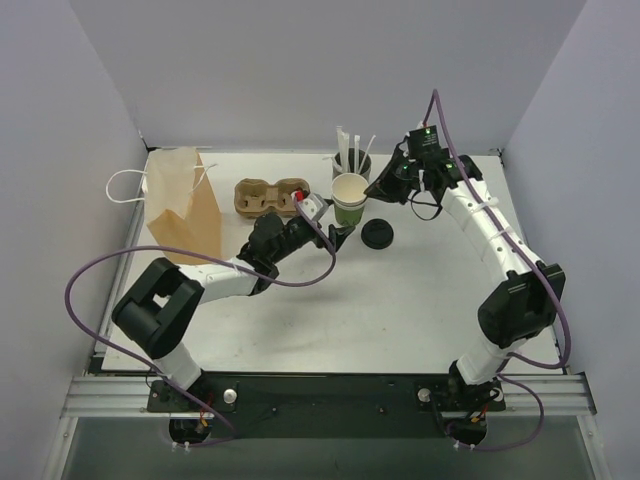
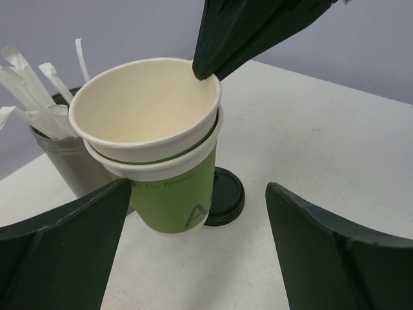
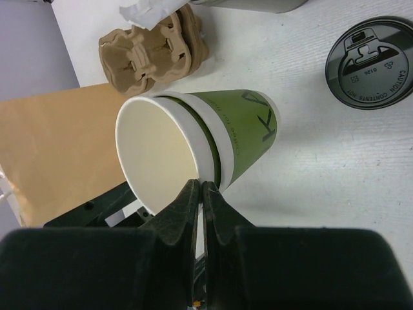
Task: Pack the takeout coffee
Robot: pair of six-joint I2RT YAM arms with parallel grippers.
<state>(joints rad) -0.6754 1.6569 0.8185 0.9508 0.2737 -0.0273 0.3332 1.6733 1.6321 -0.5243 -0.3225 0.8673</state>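
Note:
Two green paper cups hang nested in the air, both without lids and with cream insides: the inner cup [image 1: 350, 186] [image 2: 145, 103] [image 3: 155, 161] sits a little proud of the outer cup [image 2: 177, 194] [image 3: 251, 126]. My right gripper [image 1: 369, 192] [image 3: 203, 188] is shut on the inner cup's rim, reaching down from above in the left wrist view. My left gripper [image 1: 338, 237] [image 2: 197, 194] is open, its fingers either side of the outer cup's base, the left one closest. A black lid [image 1: 378, 234] [image 2: 227, 194] [image 3: 369, 61] lies flat beside the cups. No lidded takeout coffee is in view.
A grey holder of wrapped straws [image 1: 352, 160] [image 2: 64, 161] stands right behind the cups. A cardboard cup carrier [image 1: 268, 197] [image 3: 151, 48] lies to their left, and a brown paper bag [image 1: 185, 205] [image 3: 58, 142] stands upright further left.

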